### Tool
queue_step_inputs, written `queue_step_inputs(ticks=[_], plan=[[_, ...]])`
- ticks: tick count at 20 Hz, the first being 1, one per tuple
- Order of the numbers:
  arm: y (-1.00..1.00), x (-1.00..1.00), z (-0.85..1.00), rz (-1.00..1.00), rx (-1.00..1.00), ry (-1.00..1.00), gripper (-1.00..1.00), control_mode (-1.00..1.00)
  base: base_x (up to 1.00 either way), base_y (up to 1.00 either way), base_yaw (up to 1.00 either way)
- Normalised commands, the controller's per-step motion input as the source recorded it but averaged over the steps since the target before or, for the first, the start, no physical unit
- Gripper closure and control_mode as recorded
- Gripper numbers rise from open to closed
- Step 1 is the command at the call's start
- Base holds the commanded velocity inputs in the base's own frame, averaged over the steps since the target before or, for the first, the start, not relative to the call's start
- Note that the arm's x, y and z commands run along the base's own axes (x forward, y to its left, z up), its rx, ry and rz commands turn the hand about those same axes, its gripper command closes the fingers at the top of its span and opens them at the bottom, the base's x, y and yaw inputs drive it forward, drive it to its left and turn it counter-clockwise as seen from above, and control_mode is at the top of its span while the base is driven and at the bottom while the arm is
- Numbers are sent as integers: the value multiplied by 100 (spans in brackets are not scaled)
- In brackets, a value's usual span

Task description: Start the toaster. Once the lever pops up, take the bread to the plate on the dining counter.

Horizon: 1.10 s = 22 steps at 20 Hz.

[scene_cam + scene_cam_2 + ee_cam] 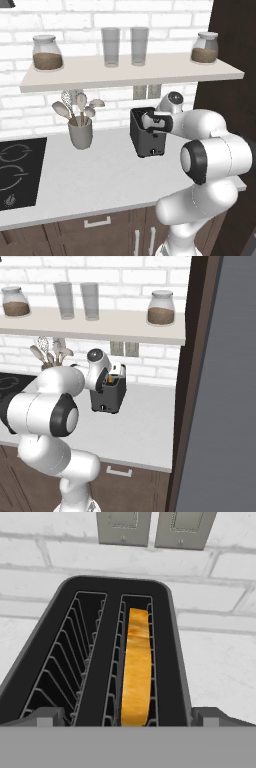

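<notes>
The gripper (128,718) hangs just above the toaster (100,657) with its two finger tips spread wide and nothing between them; it looks straight down into the two slots; the bread (136,667) stands on edge in the right slot of the hand view, and the left slot is empty; the slice sits deep enough that its top edge is about level with the slot rim, so I judge it is not lifted out yet; the lever is not visible from here, so I cannot tell if the toaster was started; the toaster (148,134) stands on the light countertop (100,175) near the brick wall, beside the utensil cup (80,134); gripping the bread, lifting it out and carrying it to the plate is all left to do.
</notes>
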Motion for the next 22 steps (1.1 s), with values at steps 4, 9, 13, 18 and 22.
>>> queue_step_inputs(ticks=[4,9,13,18,22], plan=[[0,7,-5,0,0,0,-100,-100,0,0,0],[0,9,-4,0,0,0,-100,-100,0,0,0],[0,8,-3,0,0,0,-100,-100,0,0,0],[0,7,-3,0,0,0,-100,-100,0,0,0],[0,8,-5,0,0,0,-100,-100,0,0,0]])
